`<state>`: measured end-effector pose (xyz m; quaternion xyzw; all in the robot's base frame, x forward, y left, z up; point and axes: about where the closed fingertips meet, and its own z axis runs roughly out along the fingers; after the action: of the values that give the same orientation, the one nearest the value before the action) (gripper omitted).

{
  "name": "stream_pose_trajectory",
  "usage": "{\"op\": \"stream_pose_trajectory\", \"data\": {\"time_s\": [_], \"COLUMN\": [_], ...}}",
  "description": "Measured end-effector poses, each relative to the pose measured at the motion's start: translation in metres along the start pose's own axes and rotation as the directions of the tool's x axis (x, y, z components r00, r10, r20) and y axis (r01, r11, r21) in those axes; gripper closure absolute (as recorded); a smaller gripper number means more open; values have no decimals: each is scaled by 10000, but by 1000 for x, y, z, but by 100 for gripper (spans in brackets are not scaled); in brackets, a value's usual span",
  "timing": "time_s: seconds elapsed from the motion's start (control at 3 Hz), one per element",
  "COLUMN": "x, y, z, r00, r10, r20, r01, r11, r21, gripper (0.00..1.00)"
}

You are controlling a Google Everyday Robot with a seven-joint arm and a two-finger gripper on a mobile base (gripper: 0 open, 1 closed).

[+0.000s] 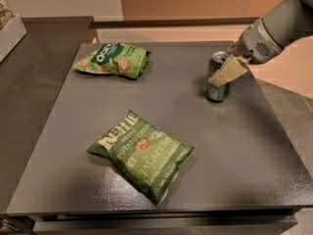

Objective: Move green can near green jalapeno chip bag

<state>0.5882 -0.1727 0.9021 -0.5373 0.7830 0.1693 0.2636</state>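
The green can (218, 93) stands upright on the dark table (254, 146) at the back right, silver top showing. My gripper (216, 78) comes in from the upper right on a grey arm and is right at the can, with a pale part lying across the can's front. The green jalapeno chip bag (142, 155), with white Kettle Brand lettering, lies flat at the front centre, well to the left of and nearer than the can.
A smaller, lighter green bag (113, 60) lies at the back left of the table. A pale box edge (10, 33) shows at the far left on a side counter. The table's right edge runs close to the can.
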Motion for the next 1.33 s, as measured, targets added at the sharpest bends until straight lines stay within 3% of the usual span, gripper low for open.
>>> {"op": "stream_pose_trajectory", "data": {"time_s": [0.33,0.67,1.33], "x": [-23,-37,-44], "y": [36,61,100], "z": [-20,-27,-10], "r00": [9937,9835,9713], "r10": [-793,-1254,-1883], "r20": [788,1301,1451], "r01": [828,1362,2105], "r11": [9956,9876,9649], "r21": [-428,-780,-1570], "gripper": [100,100,100]}}
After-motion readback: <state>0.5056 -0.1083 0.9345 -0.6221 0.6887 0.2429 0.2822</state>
